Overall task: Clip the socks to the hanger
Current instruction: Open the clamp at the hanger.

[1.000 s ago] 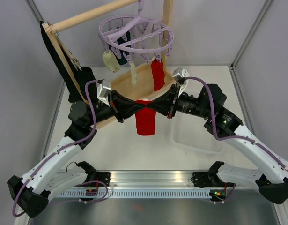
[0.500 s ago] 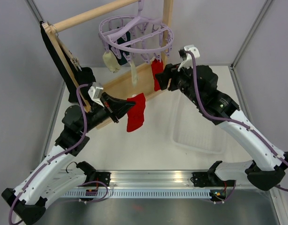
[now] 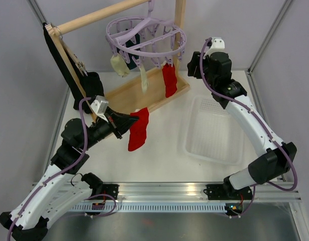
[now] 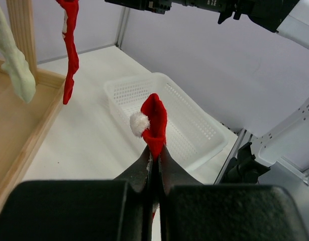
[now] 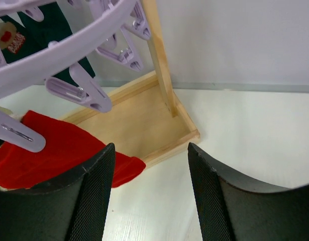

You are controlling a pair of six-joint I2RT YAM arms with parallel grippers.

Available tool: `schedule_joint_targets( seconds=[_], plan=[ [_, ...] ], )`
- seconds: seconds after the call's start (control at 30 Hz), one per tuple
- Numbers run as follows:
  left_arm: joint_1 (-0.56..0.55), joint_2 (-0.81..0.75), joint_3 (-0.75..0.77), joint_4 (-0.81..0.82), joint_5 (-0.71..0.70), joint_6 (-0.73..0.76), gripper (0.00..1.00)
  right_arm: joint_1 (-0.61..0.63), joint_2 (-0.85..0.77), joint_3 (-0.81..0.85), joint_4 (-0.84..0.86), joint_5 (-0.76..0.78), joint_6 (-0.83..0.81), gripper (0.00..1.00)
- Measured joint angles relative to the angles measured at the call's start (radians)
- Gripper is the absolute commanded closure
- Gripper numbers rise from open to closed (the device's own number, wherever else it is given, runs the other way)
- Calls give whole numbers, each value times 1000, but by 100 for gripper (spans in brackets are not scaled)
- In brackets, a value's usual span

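two red socks: hanging red sock [image 3: 169,80] and held red sock [image 3: 137,131]. two cream socks: fat cream sock [image 3: 119,66] and thin cream sock [image 3: 143,79]. one dark teal sock [image 3: 133,43]. makes five socks in all. one purple hanger [image 5: 48,63]. one wooden rack [image 3: 129,93]. one black cloth [image 3: 59,55]. one white basket [image 3: 214,130]. two robot arms, with two grippers: left gripper [image 4: 155,150] and right gripper [image 5: 150,186]. too many small clips to count.

White link shells [image 3: 59,175], black joints [image 3: 74,131], purple cables [image 3: 81,111], black left gripper [image 3: 130,120].
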Motion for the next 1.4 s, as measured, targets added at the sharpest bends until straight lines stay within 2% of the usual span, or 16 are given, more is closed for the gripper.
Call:
schedule_joint_targets(
  seconds=[0.3,0.6,0.8,0.93,1.1,1.23,1.4],
  plan=[
    [0,-2,0,-35,16,26,98,-10,5,-7,159,-109,-76,38],
    [0,-11,0,-35,19,44,98,-3,54,-7,269,-203,-85,41],
    [0,-29,0,-36,28,53,98,38,77,-6,294,-177,-100,46],
    [0,-38,0,-36,34,60,98,70,103,21,301,-132,-119,54],
    [0,-37,0,-53,34,67,98,82,136,66,299,-67,-142,57],
    [0,-37,0,-63,34,71,98,85,146,82,291,-41,-155,66],
    [0,-38,0,-71,34,72,98,106,151,98,272,-21,-177,66]
  ],
)
